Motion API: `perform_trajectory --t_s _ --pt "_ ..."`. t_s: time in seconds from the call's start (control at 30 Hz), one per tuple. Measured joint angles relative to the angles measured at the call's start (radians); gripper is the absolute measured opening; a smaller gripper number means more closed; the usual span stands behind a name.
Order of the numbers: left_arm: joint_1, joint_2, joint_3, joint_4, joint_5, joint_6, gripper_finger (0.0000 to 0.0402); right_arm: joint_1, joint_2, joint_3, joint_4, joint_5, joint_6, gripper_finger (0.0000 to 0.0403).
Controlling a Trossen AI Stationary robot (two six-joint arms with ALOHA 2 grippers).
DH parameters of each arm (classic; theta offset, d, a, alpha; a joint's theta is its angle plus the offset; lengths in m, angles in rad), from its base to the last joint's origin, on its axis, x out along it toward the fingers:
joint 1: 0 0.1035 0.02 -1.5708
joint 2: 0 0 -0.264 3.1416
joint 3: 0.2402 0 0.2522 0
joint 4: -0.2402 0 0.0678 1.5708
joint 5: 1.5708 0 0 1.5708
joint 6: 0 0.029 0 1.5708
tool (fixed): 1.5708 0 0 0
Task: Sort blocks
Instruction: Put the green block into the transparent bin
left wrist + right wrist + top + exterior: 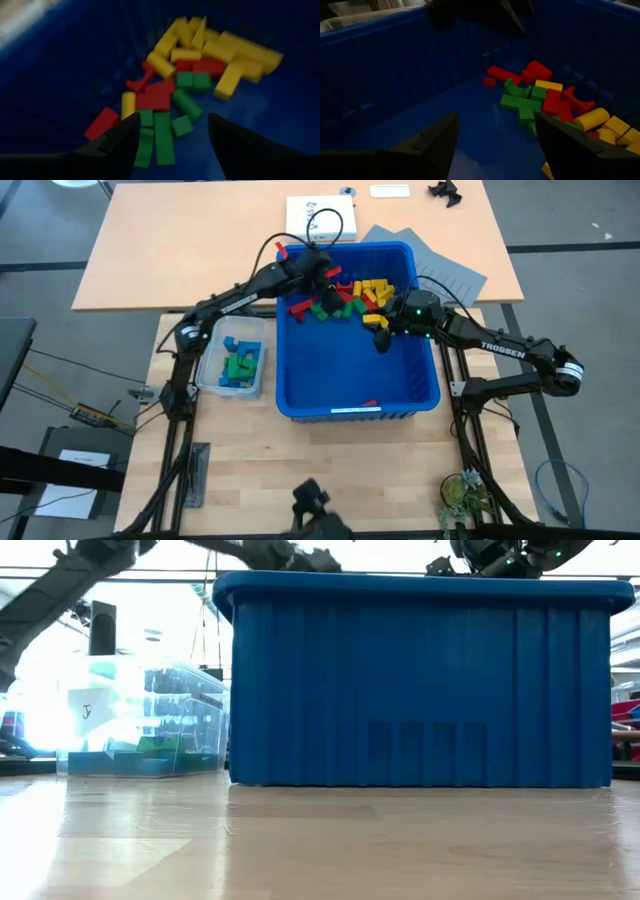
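Note:
A heap of red, yellow and green blocks lies on the floor of the large blue bin, at its far side. The heap shows in the left wrist view and the right wrist view. Blue and green blocks lie in the small clear tub left of the bin. My left gripper hovers open over the heap's left part, nothing between its fingers. My right gripper is open over the heap's right end.
The bin's tall walls enclose the heap. A lone red block lies near the bin's front wall. White paper and a box lie on the far table behind the bin. Bare tabletop stretches in front of the bin.

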Motion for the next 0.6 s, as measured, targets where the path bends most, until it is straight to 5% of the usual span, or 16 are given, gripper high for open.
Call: perform_trajectory --t_s 0.6 --pt "0.087 0.255 0.0 -0.023 -0.026 0.171 0.0241 0.0 0.0 0.0 -0.002 -0.001 -0.021 0.0255"
